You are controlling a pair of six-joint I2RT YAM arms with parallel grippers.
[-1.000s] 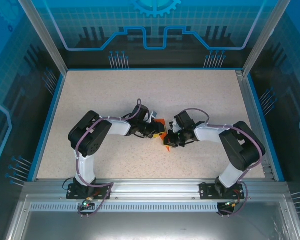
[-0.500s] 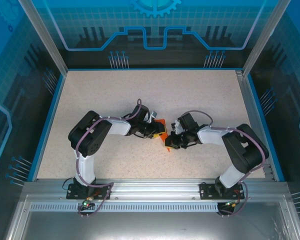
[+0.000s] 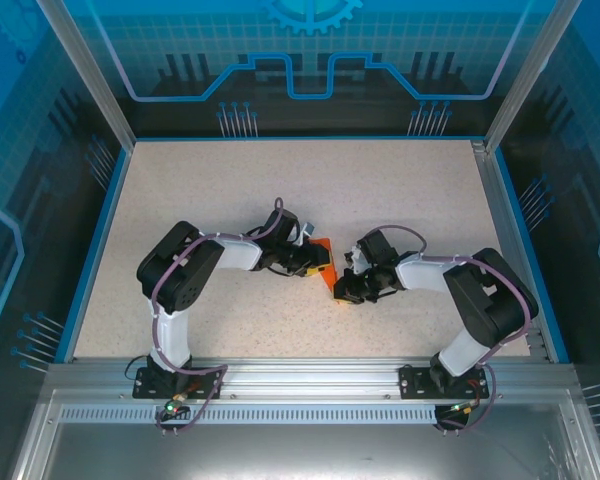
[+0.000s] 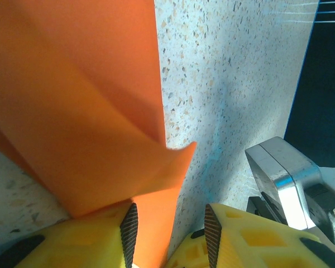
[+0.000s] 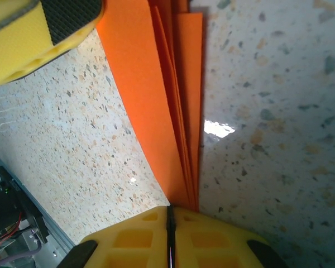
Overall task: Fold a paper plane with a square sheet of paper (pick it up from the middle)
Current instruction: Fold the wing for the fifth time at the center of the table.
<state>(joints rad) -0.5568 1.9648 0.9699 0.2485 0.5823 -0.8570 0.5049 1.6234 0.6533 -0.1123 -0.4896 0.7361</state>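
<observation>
Right, the left arm (image 3: 185,268) is bent sharply at the elbow and reaches low across the counter (image 3: 210,190) toward its middle. The right arm (image 3: 485,290) mirrors it from the other side, so the two wrists nearly meet. The left end effector (image 4: 170,223) stands partly open, its yellow fingers (image 4: 84,240) set apart and the black pads (image 4: 129,226) facing each other. The orange paper (image 4: 84,111) runs up out of the gap between them. It lies against one pad, with bare counter showing beside the other, so no pinch that I can make out. Ahead of those fingers the paper spreads in overlapping folded layers, one corner jutting sideways. Now the right end effector (image 5: 169,218): jaws pressed together, just a thin seam between them. The stacked edges of the paper narrow straight down into that seam, so it has the paper clamped. Ahead of it and off to one side, a yellow finger of the left end effector sits at the paper's far end. From above, the paper is a small orange patch between the two end effectors, touching both.
</observation>
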